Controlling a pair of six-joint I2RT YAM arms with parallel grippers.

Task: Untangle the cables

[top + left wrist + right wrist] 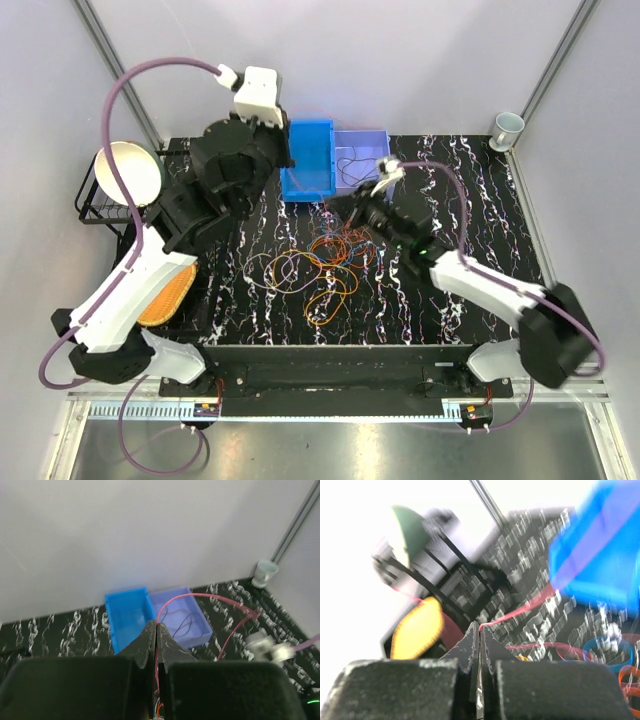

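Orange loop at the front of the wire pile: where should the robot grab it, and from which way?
Grab the orange loop on its near curve, coming straight down from above. There it lies flat on the table, seemingly alone, while its far side runs into the tangled cables, so the jaws could probably pinch just that strand.

- Far edge: the blue bin [310, 160] and lavender bin [355, 140] stand side by side just behind the cables [320, 265]; they wall off a low pass there.
- A red cable [200, 597] arches over the lavender bin, pinched in the left gripper [156, 625] and strung to the right gripper [479, 625]. Keep clear of that span.
- Left: the left arm [140, 285] overhangs the table; the dish rack [95, 205] and a yellow oval object [168, 292] sit at that edge.
- The right arm [490, 285] crosses diagonally from near right.
- Bare table [500, 210] lies between the lavender bin and the cup [507, 128]; you have room there.
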